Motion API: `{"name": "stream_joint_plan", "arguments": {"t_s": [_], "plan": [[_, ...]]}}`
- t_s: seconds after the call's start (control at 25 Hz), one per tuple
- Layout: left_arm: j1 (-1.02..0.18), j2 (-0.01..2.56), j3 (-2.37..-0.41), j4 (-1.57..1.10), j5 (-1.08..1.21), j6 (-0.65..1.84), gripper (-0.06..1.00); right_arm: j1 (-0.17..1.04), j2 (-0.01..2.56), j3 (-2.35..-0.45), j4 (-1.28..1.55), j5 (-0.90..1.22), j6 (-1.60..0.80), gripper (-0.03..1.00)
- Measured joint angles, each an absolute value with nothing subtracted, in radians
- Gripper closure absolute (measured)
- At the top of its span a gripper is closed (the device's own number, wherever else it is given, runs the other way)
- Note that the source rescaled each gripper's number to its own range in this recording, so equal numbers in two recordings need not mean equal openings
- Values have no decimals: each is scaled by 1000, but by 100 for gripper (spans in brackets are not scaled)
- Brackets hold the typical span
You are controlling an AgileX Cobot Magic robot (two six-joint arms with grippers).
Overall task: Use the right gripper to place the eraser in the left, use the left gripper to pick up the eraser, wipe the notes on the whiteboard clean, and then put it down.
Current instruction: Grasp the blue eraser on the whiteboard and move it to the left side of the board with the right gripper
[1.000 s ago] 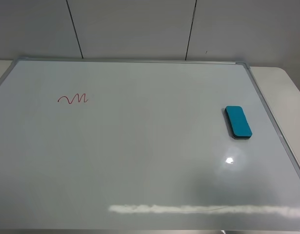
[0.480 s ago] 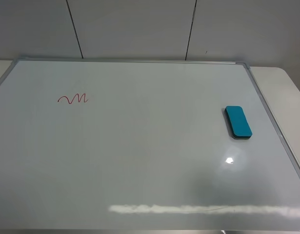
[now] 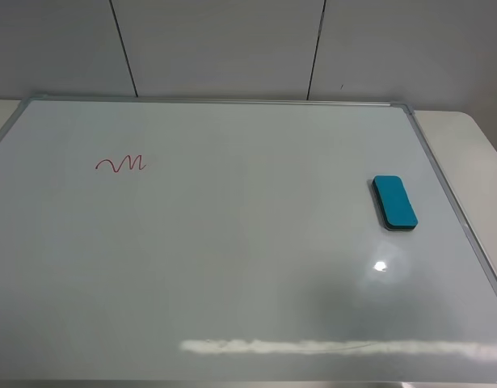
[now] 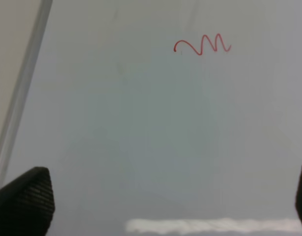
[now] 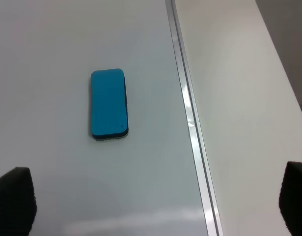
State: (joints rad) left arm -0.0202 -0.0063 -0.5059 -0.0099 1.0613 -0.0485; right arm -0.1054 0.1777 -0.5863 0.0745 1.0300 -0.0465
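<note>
Exterior high view: nothing of the task is done yet, as far as the pictures show. The eraser (image 3: 394, 203) lies free on the board (image 3: 232, 267) at about 3 o'clock, near the right frame (image 5: 188, 110) but apart from it. The red notes (image 3: 120, 165) sit unwiped at about 10 o'clock, well apart from the eraser. Neither arm shows in this view.

The right wrist view shows the right gripper (image 5: 154, 199) with its jaws spread wide and nothing between them, the eraser lying ahead of it and untouched. The left wrist view shows the left gripper (image 4: 163, 201) equally wide and empty, hanging over bare board with the notes ahead of it.

Every step is left: the right gripper's pickup, the placing on the left, the left gripper's pickup, the wipe, and the set-down.

The eraser lies flat, teal face up; its dark base seems to be down, though only a thin dark edge shows. Seen from above, its long axis runs close to 12-to-6, tipped slightly toward 11-to-5, roughly parallel to the frame beside it. I judge that a grip across the short width would suit the right gripper best.
</note>
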Motion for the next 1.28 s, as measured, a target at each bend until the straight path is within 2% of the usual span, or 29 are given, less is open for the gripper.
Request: {"name": "stream_joint_plan", "arguments": {"t_s": [0.4, 0.8, 1.0, 1.28], "plan": [[-20, -6, -506, -10, 1061, -48, -6, -105, 619, -706, 16, 908, -56, -3], [-20, -6, -506, -10, 1061, -48, -6, -99, 1094, -773, 13, 694, -58, -3], [-20, -6, -506, -10, 1061, -48, -6, -47, 1273, -775, 11, 494, -47, -3], [-20, -6, -506, -10, 1061, -48, -6, 86, 1491, -779, 12, 251, 16, -3]]}}
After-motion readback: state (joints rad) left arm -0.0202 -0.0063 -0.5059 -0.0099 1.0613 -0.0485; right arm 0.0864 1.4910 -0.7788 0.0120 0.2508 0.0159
